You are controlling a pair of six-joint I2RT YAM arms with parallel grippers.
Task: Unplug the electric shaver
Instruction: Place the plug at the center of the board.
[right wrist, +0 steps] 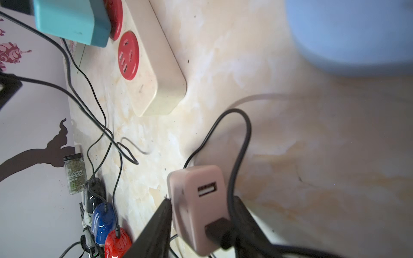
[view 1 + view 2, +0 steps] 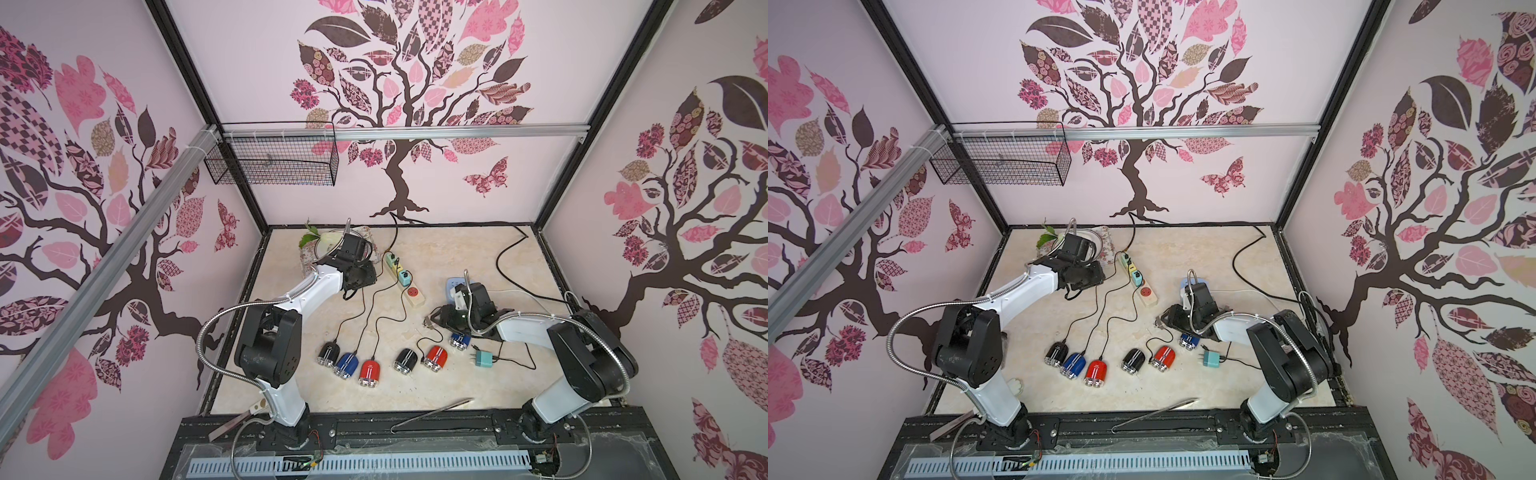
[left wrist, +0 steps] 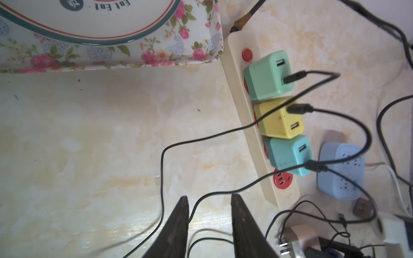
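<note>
Floral-walled cell, marble worktop (image 2: 457, 257). Power strip (image 2: 417, 301): end socket free. Right end effector (image 1: 203, 201) straddles pink adapter (image 1: 192, 214) near the strip's end; clamped or loose, can't tell. Left end effector (image 3: 209, 196) spread, empty. Shaver row (image 2: 370, 372) near front. Spread wide, retreat without snagging cable (image 1: 247, 134). Adapter prongs point left; long axis left-right.

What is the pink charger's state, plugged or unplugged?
Unplugged: the pink charger shows bare prongs; the strip's end socket is empty.
</note>
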